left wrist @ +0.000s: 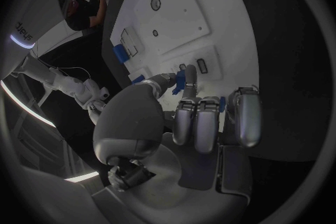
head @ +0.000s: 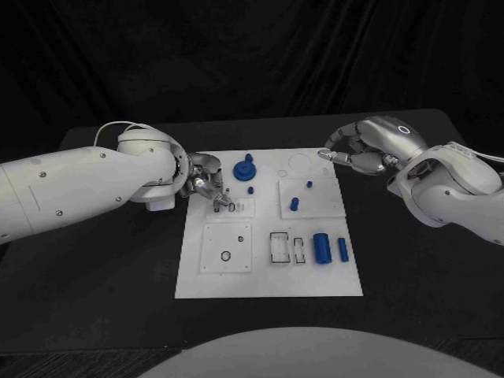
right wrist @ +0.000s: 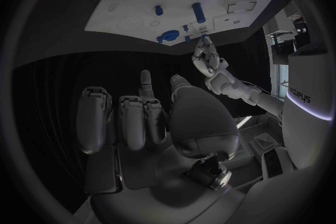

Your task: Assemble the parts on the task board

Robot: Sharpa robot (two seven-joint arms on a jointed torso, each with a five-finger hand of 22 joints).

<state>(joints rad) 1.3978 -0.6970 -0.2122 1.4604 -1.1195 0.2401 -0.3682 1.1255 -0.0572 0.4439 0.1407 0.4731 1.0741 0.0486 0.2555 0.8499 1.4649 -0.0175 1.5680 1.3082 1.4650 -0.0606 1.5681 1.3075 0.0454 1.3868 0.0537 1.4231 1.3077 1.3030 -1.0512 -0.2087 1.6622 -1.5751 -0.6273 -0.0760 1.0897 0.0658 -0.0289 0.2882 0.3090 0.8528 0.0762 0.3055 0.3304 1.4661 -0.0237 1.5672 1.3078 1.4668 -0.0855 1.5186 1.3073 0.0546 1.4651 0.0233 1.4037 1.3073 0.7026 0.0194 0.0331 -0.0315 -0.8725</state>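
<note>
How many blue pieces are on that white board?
6 clearly: a round knobbed piece at the far middle, a small peg just below it, two small pegs on the right plate, two cylinders lower right. The left hand may hide another.

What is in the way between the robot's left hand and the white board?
Nothing visible. The left hand already reaches over the task board, pinching a small blue part just above a slot there.

A black worktop (head: pixel 93 276) carries the scene, its matte surface stretching out to both sides and toward the near edge. Behind its far edge hangs a dark, creased curtain (head: pixel 252 55) that closes off the background. In the left wrist view, the worktop (left wrist: pixel 273 39) shows as a dark band along one side.
</note>
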